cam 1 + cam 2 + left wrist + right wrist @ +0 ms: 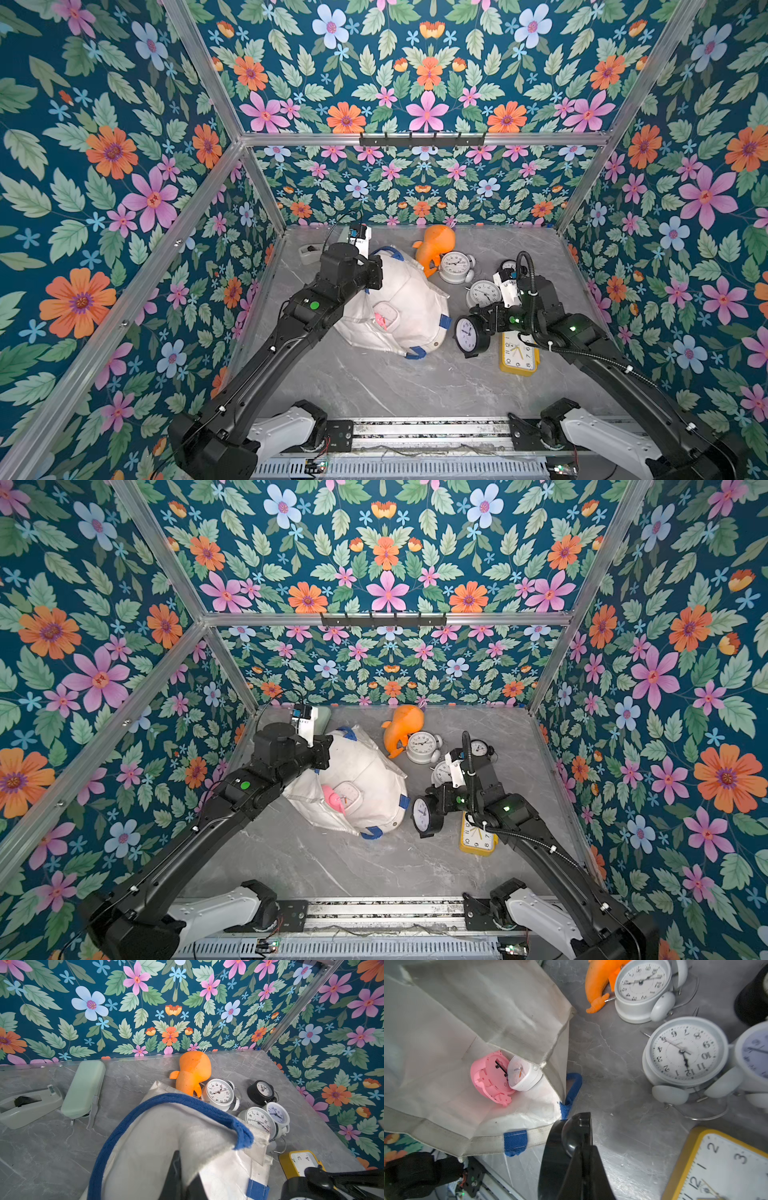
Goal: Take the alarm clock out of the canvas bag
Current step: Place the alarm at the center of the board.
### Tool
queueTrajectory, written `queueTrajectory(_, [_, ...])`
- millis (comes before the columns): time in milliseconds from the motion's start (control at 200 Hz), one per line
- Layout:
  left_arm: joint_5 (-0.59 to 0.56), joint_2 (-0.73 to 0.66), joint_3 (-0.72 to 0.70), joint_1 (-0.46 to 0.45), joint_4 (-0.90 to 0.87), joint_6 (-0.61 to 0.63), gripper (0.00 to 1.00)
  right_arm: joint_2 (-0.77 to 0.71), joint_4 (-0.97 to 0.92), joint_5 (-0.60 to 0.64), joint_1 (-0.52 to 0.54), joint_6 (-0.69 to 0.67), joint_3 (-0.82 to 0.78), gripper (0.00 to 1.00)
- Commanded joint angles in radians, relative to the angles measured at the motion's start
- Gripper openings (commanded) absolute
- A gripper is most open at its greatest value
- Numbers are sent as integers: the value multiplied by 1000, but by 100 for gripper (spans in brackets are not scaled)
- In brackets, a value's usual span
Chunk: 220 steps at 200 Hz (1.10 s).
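The off-white canvas bag [409, 299] [370, 766] lies on the grey table with its mouth towards the right arm. My left gripper [182, 1165] is shut on a fold of the canvas bag [145, 1142] near its blue handle [187, 1103] and holds it lifted. My right gripper [583, 1147] [489, 322] is shut on a black alarm clock [566, 1138] [467, 334] [424, 814], which hangs just outside the bag's mouth, above the table. Inside the bag [467, 1012] lie a pink clock [490, 1078] and a white clock [523, 1076].
To the right of the bag are an orange plush toy [436, 247], three white twin-bell clocks [455, 266] [484, 293], a small black clock [508, 266] and a yellow square clock [519, 355]. A green case [83, 1088] and a tape dispenser [27, 1105] sit at the back left.
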Motion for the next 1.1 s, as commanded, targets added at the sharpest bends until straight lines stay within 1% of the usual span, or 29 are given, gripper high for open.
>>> queueTrajectory(0, [-42,-15,7,7,30,0,0,13,156,-133,-11,88,-32,0])
queueTrajectory(355, [-49,-27,-1,23,17,1,0,92,231,-150,-25,103,-117,0])
queueTrajectory(785, [-36,-25,-11,34,29,-3,0,126,305,-166,-69,107,-204,0])
queueTrajectory(975, [-15,-9,-4,36,32,-4,0,164,394,-270,-159,146,-265,0])
queueTrajectory(1095, [-12,-9,-5,37,35,-5,0,175,440,-276,-190,150,-300,0])
